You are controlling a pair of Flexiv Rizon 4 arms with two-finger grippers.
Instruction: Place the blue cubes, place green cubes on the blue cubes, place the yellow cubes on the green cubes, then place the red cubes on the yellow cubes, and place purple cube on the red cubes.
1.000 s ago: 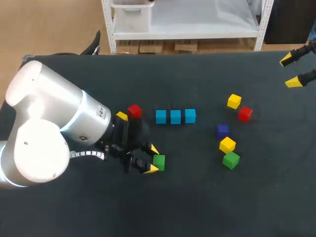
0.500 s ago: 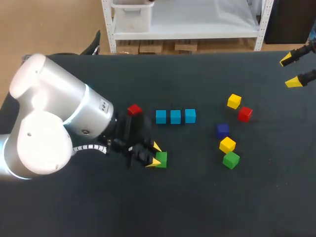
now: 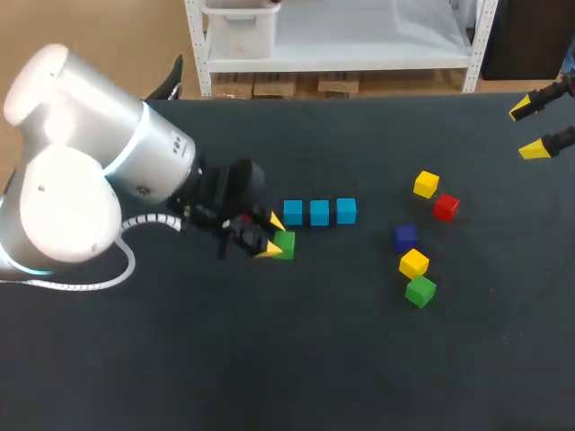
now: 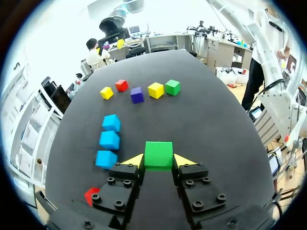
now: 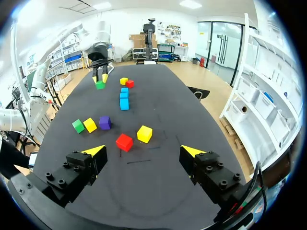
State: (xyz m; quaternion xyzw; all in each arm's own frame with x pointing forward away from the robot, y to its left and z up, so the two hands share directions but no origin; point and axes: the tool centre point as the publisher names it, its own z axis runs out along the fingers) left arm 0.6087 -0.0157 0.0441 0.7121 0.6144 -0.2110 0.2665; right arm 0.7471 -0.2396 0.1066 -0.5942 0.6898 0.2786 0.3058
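Observation:
My left gripper [image 3: 272, 235] is shut on a green cube [image 3: 284, 244], which shows squarely between its yellow tips [image 4: 159, 155]. It hangs just in front of the left end of a row of three blue cubes [image 3: 319, 213] [image 4: 109, 140]. To the right lie a yellow cube [image 3: 426, 184], a red cube [image 3: 446, 207], a purple cube [image 3: 405, 237], a second yellow cube [image 3: 413, 263] and a second green cube [image 3: 420, 290]. My right gripper [image 3: 530, 128] stands open at the far right edge, with nothing between its fingers [image 5: 144, 151].
A red cube [image 5: 129, 84] and a yellow cube [image 5: 123, 81] lie beyond the blue row in the right wrist view; my left arm hides them from the head camera. The red one's corner [image 4: 91, 195] shows beside my left gripper.
My left gripper closed on the green cube and carried it from the table's front toward the left end of the blue row. The right arm stayed still.

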